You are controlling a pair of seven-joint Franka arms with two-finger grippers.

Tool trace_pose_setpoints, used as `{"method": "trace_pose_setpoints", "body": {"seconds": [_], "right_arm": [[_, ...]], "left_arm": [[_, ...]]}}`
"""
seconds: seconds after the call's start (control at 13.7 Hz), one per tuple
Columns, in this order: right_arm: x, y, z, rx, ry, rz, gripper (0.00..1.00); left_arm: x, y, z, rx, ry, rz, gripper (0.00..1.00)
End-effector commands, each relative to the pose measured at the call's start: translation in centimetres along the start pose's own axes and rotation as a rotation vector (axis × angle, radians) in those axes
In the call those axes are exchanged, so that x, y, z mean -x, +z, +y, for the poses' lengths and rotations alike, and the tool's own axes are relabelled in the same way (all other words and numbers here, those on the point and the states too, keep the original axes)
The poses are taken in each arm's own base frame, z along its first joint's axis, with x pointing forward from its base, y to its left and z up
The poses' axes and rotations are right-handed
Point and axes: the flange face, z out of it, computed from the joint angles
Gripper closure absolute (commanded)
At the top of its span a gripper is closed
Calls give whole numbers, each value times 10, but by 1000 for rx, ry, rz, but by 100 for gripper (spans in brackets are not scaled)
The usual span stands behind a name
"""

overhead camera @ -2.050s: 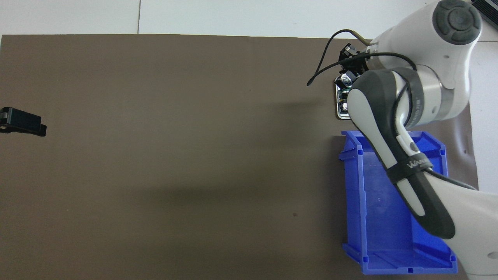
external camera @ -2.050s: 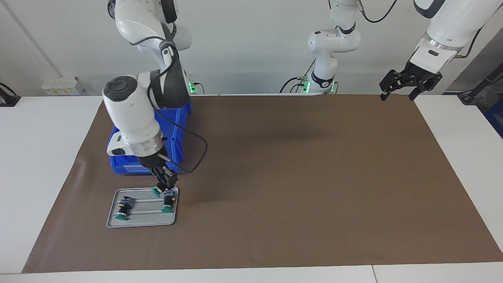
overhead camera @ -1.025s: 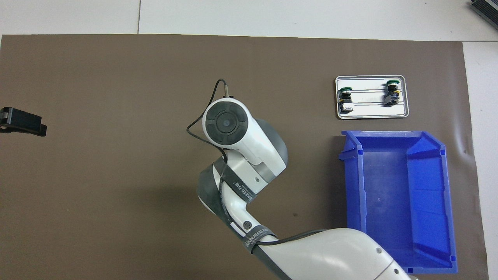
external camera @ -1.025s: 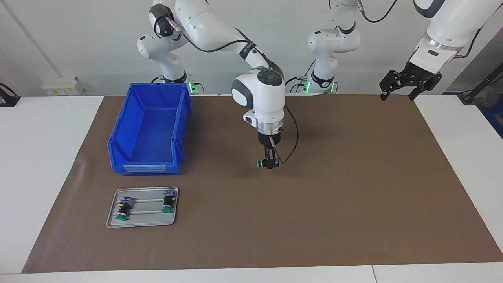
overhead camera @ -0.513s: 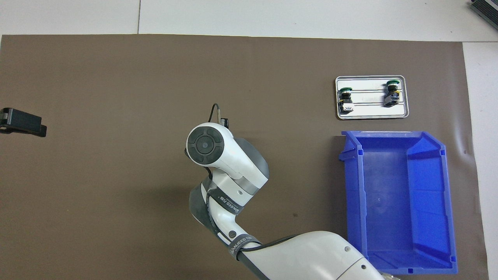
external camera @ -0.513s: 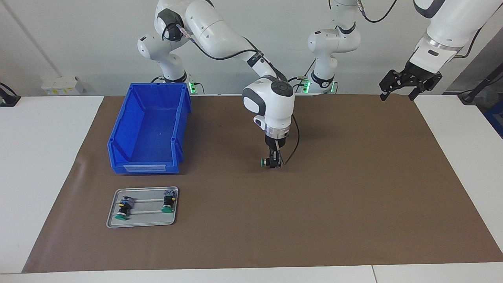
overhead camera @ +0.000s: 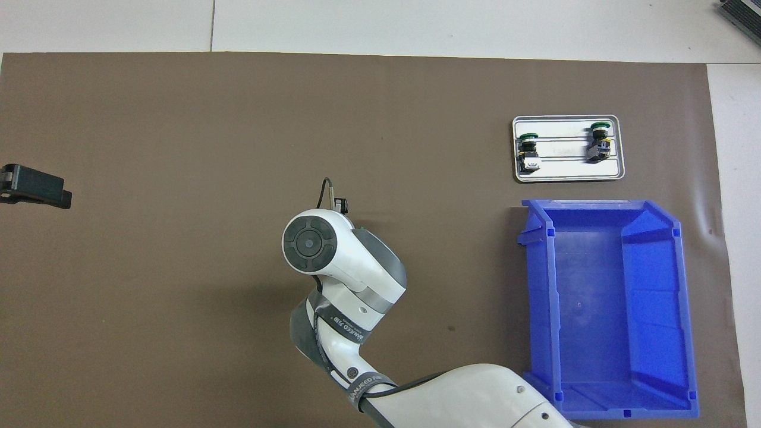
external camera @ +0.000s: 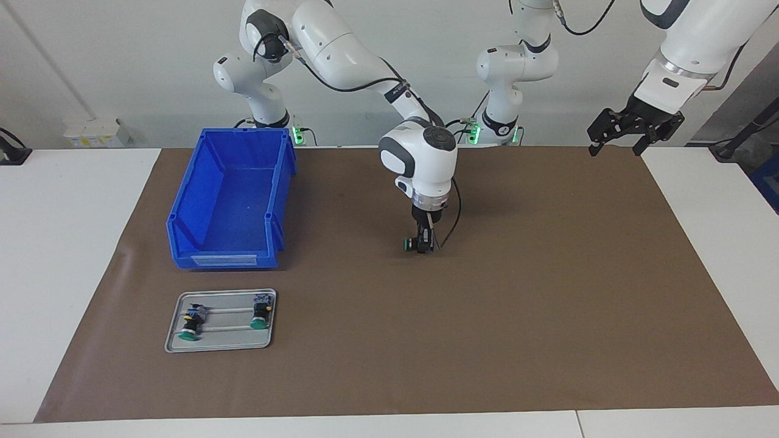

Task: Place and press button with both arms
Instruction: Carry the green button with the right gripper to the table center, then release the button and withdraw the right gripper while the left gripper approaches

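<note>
Right tool (external camera: 423,245): pointing straight down over the middle of the brown mat (external camera: 548,292), its tip right at the mat surface. A button (external camera: 408,244) sits at its fingers, green cap sticking out sideways toward the right arm's end of the worktop. Whether the fingers are clamped on it or have let go, I cannot tell. In the overhead view the arm's own wrist covers both the tool and the button.
Left tool (external camera: 633,131): up in the air over the mat, near the middle of its edge at the left arm's end; fingers spread wide, holding nothing. This arm waits.
Tray (external camera: 222,344): small metal tray on the mat toward the right arm's end, farther from the robots than the blue bin (external camera: 225,201).
Tray buttons: two more lie on the tray, one (external camera: 190,322) toward the right arm's end, the other (external camera: 260,315) at the tray's inner end; both lie on their sides with green caps turned away from the robots.
Blue bin: open top, just beside the tray, nearer the robots.
Worktop (external camera: 67,243): white, showing at both ends of the mat.
</note>
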Motion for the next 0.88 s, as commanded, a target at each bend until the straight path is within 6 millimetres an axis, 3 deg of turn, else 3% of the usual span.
{"method": "trace_pose_setpoints", "body": {"seconds": [0.0, 0.15, 0.29, 0.37, 0.59, 0.81], "right_arm": [[-6, -13, 3, -47, -53, 17, 0], [-23, -56, -17, -94, -139, -10, 0], [-73, -110, -54, -127, -233, -25, 0], [-87, -127, -61, -126, -302, -17, 0], [-161, -161, -97, -89, -516, 38, 0], [-250, -193, -133, -75, -712, -1, 0]], "left_arm": [[5, 2, -1, -15, -9, -9, 0], [4, 1, 10, -16, 18, -2, 0], [4, 3, 14, -17, 11, -4, 0], [2, 1, 19, -18, 38, 16, 0], [-8, 9, 53, -1, 120, 125, 0], [-2, 34, 84, -2, 388, 153, 0]]}}
